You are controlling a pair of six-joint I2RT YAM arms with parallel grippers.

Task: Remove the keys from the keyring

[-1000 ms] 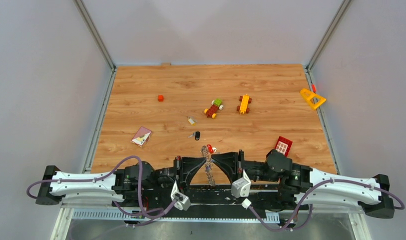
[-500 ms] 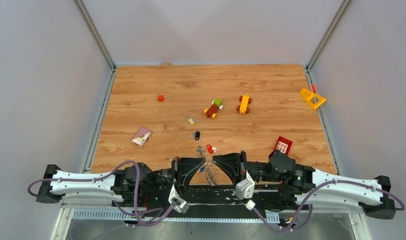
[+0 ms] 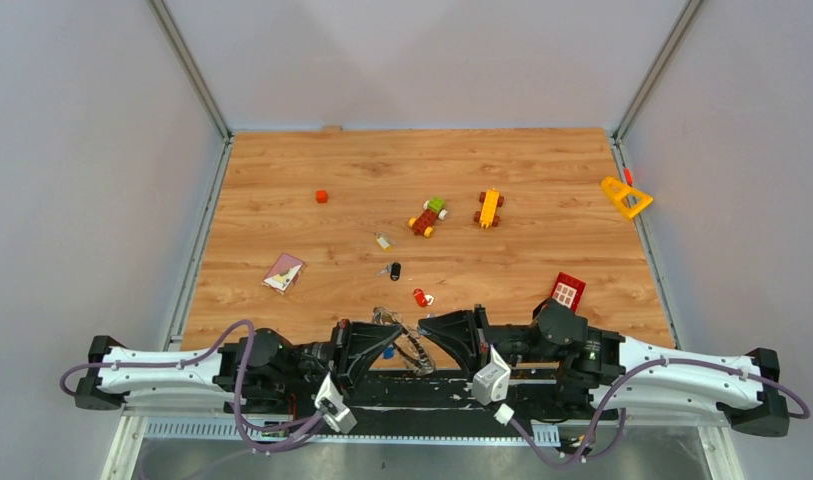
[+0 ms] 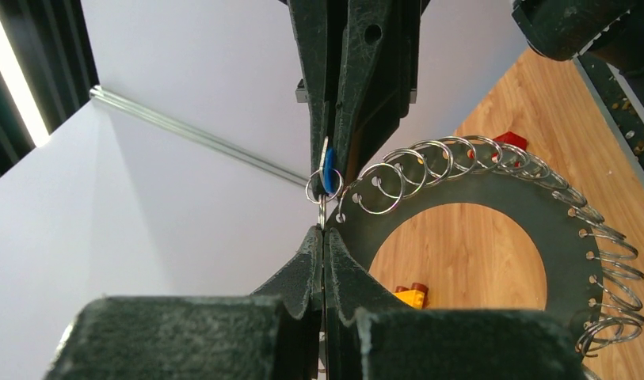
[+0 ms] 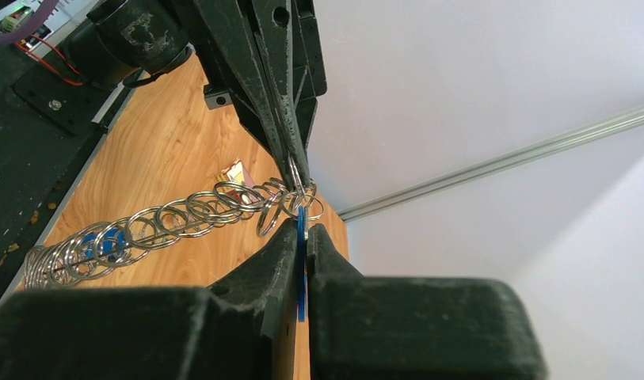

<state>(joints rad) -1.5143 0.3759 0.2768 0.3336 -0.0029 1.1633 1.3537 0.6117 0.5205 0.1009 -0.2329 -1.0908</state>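
Observation:
The keyring (image 4: 568, 269) is a flat grey disc with a wide hole and many small split rings along its rim. It hangs between my two grippers, just above the table's near edge (image 3: 414, 350). My left gripper (image 4: 324, 231) is shut on one thin split ring at the disc's rim. Facing it, my right gripper (image 5: 302, 226) is shut on the blue head of a key (image 5: 301, 261) that hangs from that ring. Another blue key (image 5: 104, 241) sits among the rings further along. A red key (image 3: 420, 297) and a black key (image 3: 393, 270) lie loose on the wood.
Two toy block vehicles (image 3: 428, 216) (image 3: 489, 208) stand mid-table. Near them lie a small pale key-like piece (image 3: 383, 240), a red cube (image 3: 321, 196), a pink card (image 3: 283, 272) and a red window block (image 3: 567, 291). A yellow triangle (image 3: 625, 197) sits at the right wall.
Both grippers and the keyring have stayed about where they were. The ring has turned from edge-on to showing its hoop. Both grips have stayed shut.

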